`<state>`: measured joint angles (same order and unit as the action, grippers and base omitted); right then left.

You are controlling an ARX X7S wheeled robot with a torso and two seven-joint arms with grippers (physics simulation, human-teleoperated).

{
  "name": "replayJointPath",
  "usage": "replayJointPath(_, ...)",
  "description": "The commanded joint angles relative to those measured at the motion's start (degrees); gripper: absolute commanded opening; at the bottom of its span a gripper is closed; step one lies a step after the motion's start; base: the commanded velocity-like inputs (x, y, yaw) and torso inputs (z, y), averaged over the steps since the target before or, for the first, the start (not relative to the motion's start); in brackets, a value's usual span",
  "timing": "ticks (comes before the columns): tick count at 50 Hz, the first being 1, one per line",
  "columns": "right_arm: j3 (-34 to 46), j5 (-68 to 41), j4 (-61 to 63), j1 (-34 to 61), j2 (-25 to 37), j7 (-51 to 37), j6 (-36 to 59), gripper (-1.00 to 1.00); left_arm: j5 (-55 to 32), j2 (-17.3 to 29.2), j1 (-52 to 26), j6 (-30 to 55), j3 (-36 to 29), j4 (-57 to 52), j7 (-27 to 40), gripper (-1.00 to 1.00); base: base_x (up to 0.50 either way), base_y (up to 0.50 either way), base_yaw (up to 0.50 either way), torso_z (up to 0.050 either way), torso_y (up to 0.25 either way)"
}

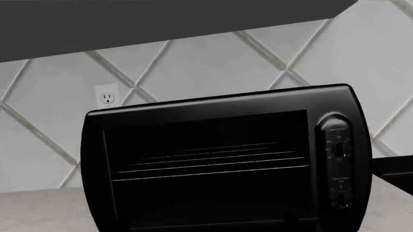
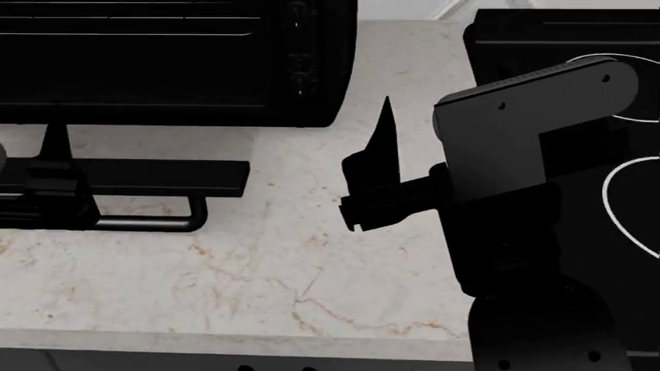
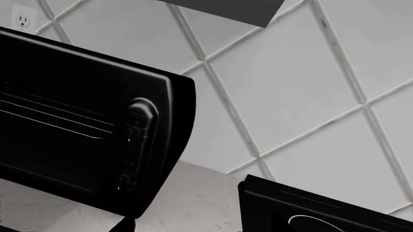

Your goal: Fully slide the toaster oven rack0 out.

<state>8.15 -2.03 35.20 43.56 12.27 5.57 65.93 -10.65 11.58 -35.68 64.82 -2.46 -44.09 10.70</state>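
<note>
The black toaster oven (image 2: 206, 69) stands at the back left of the counter, with its knob column (image 1: 339, 164) on its right side. Its door (image 2: 154, 178) lies folded down flat, bar handle (image 2: 144, 224) towards me. The rack0 (image 1: 206, 157), a thin wire grid, sits inside the cavity; it also shows in the head view (image 2: 124, 23) and the right wrist view (image 3: 51, 118). My left gripper (image 2: 46, 147) hovers over the door's left part, apparently open and empty. My right gripper (image 2: 392, 131) is right of the oven above the counter, apparently open and empty.
A black stove (image 2: 577, 46) with white ring burners stands at the right, partly behind my right arm (image 2: 515, 178). The marble counter (image 2: 268, 270) runs to its front edge near me. A tiled wall with an outlet (image 1: 106, 95) and a cabinet underside are behind the oven.
</note>
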Motion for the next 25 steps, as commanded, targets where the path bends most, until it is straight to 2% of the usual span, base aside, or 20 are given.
replayJointPath(1, 0.05, 0.14, 0.06, 0.21, 0.62, -0.50, -0.10, 1.00, -0.40, 0.25, -0.32, 0.44, 0.17, -0.46, 0.26, 1.00, 0.45, 0.20, 0.00, 0.000, 0.000)
replayJointPath(16, -2.19, 0.29, 1.40, 1.20, 2.85, -0.54, 2.31, 1.00, -0.71, 0.81, -0.29, 0.03, 0.30, -0.01, 0.48, 1.00, 0.45, 0.19, 0.00, 0.000, 0.001)
replayJointPath(25, -2.66, -0.18, 1.51, 0.86, 2.57, -0.53, 1.94, 1.00, -0.56, 1.13, 0.36, -1.01, -0.57, 0.91, 0.72, 1.00, 0.38, 0.02, 0.00, 0.000, 0.000)
